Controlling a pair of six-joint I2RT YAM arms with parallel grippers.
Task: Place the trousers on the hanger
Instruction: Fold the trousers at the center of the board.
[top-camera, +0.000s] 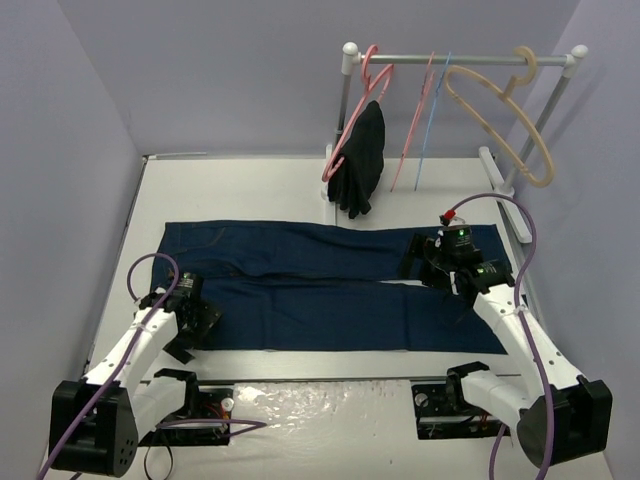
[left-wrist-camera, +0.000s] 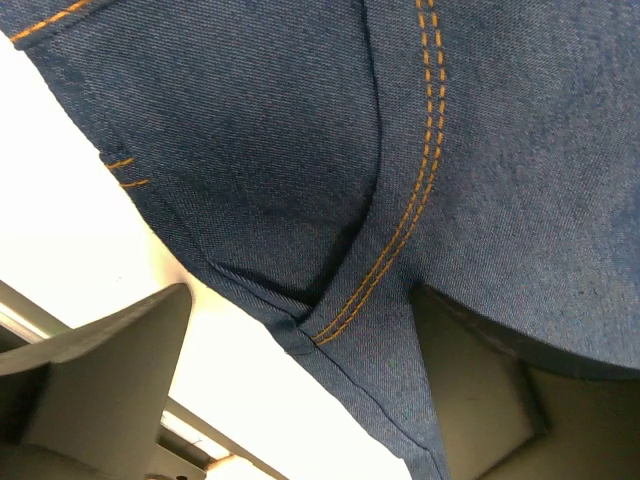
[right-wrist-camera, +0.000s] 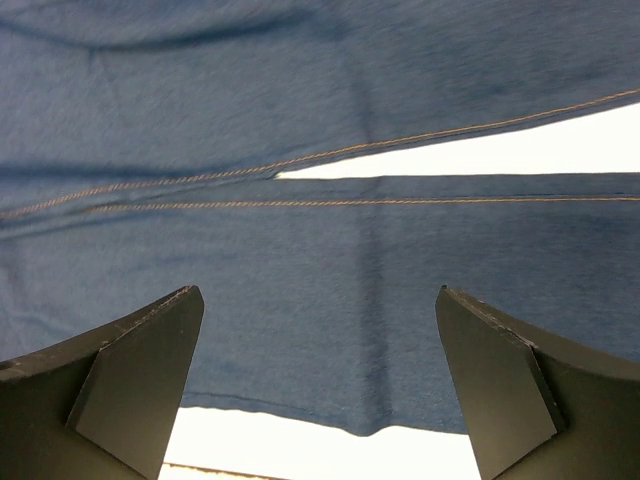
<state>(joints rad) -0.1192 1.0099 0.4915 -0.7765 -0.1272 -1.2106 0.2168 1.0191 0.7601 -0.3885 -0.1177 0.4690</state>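
The dark navy trousers (top-camera: 330, 285) lie flat across the table, legs running to the right. My left gripper (top-camera: 195, 322) is at their near left end. In the left wrist view it (left-wrist-camera: 300, 300) is open, and the denim's stitched edge (left-wrist-camera: 400, 240) lies between the fingers. My right gripper (top-camera: 432, 266) hovers open over the legs. In the right wrist view it (right-wrist-camera: 318, 295) is above the near leg (right-wrist-camera: 330, 300), holding nothing. The light-blue hanger (top-camera: 432, 115) hangs on the rack at the back.
The white rack (top-camera: 460, 58) at the back right also carries pink hangers (top-camera: 366, 85), one with a black garment (top-camera: 362, 160), and a thick beige hanger (top-camera: 500, 115). Grey walls close in on both sides. Bare white table (top-camera: 300, 190) shows behind the trousers.
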